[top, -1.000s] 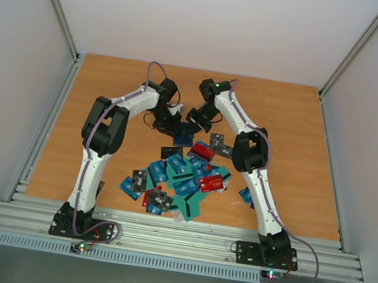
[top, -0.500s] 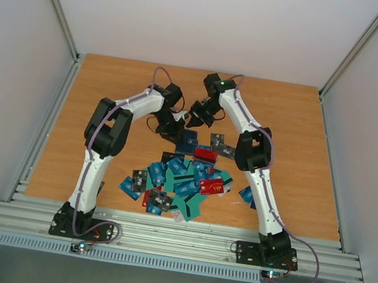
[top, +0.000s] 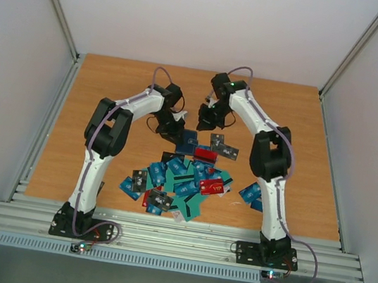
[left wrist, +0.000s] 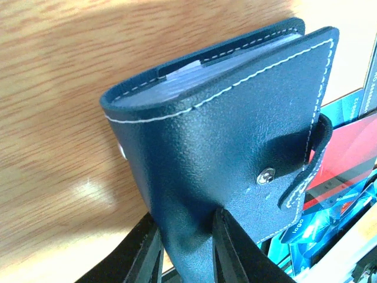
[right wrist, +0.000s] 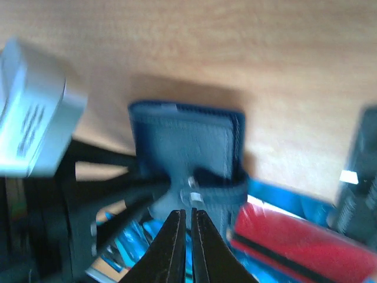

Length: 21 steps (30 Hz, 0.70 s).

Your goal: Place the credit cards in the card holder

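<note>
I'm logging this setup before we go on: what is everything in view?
card holder: one, dark navy with white stitching, folded shut, at the far edge of the card heap
credit cards: many, too overlapped to count; blue, teal, black, red; heaped mid-table between the arms
table: one, orange-brown wood
walls: white, around the table
left gripper: one, black fingers, clamped on the card holder
right gripper: one, black fingers, closed, tips pointing at the card holder
</note>
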Tool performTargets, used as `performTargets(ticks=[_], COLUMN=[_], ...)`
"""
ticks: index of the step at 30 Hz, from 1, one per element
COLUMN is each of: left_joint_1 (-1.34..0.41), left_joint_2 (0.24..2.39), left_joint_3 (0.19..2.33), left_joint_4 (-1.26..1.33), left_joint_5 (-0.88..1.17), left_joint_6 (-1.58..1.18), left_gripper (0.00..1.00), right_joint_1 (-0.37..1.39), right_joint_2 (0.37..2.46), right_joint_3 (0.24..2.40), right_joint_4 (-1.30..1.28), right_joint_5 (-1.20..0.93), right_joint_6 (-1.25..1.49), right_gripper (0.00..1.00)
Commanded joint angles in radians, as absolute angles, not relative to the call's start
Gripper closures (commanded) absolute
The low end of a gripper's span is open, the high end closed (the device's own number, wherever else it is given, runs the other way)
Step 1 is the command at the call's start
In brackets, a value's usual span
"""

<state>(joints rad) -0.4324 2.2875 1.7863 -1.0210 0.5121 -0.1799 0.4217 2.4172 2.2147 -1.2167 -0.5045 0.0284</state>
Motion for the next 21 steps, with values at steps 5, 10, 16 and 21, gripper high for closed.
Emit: performTargets(ticks=[5, 10, 16, 21], left_joint_1=[-0.437, -0.438, -0.436, -0.437], left_joint_2=[2.342, 2.346, 2.349, 2.347], left_joint_3=[1.781, 1.786, 1.791, 1.79], left_joint_4=[-1.097, -1.098, -1.098, -1.097], left_joint_5=[0.457, 0.459, 0.46, 0.46], left_joint_6=[-0.192, -0.192, -0.194, -0.194], left_gripper=[0.75, 0.75, 0.75, 0.75], right_joint_1=[0.437, 0.466, 0.491, 0.5], right_joint_2=[2.115, 2.15, 2.202, 2.19], right_joint_3=[1.781, 1.788, 1.828, 1.797], right_joint_4=[-0.879, -0.858, -0.877, -0.882], right_joint_5=[-0.497, -0.485, -0.467, -0.439], right_joint_6=[-0.105, -0.1, -0.108, -0.118], right_gripper=[0.88, 0.81, 0.86, 0.92])
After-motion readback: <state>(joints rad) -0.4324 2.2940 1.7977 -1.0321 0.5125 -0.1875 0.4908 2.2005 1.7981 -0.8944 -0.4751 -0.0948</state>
